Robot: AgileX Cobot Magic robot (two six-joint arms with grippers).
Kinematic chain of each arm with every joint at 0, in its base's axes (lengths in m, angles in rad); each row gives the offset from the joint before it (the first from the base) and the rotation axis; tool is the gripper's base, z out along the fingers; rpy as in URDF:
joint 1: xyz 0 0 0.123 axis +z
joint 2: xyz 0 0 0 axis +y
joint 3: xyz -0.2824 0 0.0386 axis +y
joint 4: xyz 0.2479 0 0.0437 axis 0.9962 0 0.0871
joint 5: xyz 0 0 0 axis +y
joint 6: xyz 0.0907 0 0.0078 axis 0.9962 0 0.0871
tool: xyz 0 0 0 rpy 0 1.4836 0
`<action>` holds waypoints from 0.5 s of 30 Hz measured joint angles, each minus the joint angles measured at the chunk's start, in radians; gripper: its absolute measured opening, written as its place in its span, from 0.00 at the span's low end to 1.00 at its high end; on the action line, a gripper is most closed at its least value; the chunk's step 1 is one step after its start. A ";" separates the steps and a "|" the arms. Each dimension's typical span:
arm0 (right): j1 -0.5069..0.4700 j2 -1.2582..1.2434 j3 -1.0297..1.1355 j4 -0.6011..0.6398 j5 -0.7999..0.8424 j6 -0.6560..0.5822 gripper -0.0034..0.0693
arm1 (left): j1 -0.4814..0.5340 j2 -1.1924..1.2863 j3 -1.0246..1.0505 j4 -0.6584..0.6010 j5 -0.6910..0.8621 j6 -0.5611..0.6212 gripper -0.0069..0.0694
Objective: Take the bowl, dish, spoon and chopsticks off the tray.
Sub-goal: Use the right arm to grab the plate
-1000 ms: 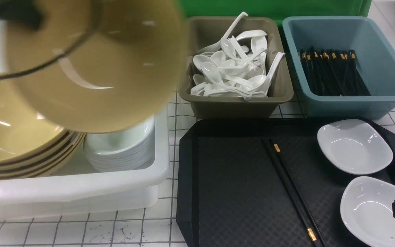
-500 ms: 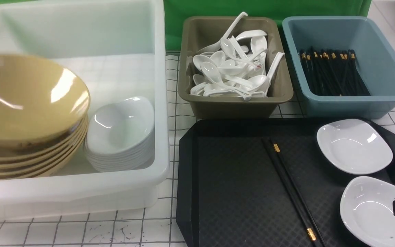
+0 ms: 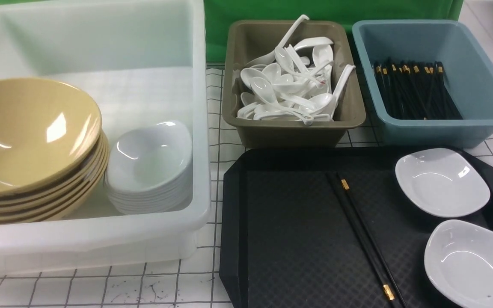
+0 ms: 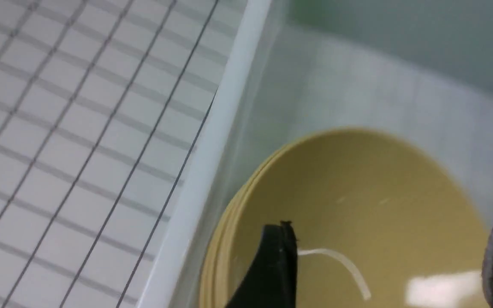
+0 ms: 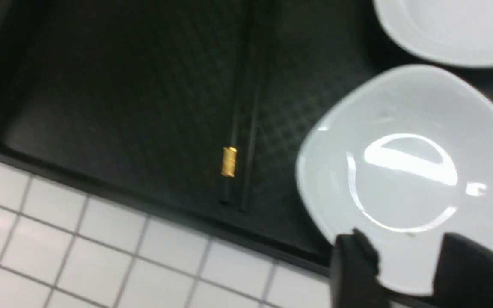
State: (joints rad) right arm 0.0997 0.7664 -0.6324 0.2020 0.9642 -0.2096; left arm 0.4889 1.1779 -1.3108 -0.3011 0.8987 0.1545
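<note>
1. In the big white tub (image 3: 101,244): the yellow bowl (image 3: 28,132), on top of a stack of the same bowls (image 3: 37,205), right beside a pile of small white dishes (image 3: 150,171).
2. Above that bowl: the left gripper (image 4: 387,273), fingers (image 4: 274,265) wide apart, nothing between them.
3. On the black tray (image 3: 289,239): the chopsticks (image 3: 360,231), side by side near the middle, plus the far dish (image 3: 441,182) and the near dish (image 3: 464,265) on the right.
4. At the near dish's edge: the right gripper (image 5: 413,278), fingers (image 5: 353,273) apart, a bit of the rim showing in the gap.
5. Behind the tray: an olive tub (image 3: 289,128) full of white spoons (image 3: 289,85), and a blue tub (image 3: 435,128) with more black sticks (image 3: 413,92).
</note>
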 joint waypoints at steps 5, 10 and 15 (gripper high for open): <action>0.000 0.167 -0.120 -0.137 -0.014 0.042 0.70 | -0.230 -0.187 0.007 -0.150 -0.015 0.195 0.37; 0.000 0.344 -0.139 -0.248 -0.123 0.047 0.73 | -0.436 -0.249 0.147 -0.168 -0.050 0.299 0.12; 0.000 0.577 -0.214 -0.310 -0.144 0.048 0.74 | -0.611 -0.354 0.347 -0.123 -0.130 0.368 0.08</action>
State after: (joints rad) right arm 0.0997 1.3436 -0.8461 -0.1077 0.8203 -0.1618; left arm -0.1224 0.8237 -0.9633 -0.4236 0.7688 0.5223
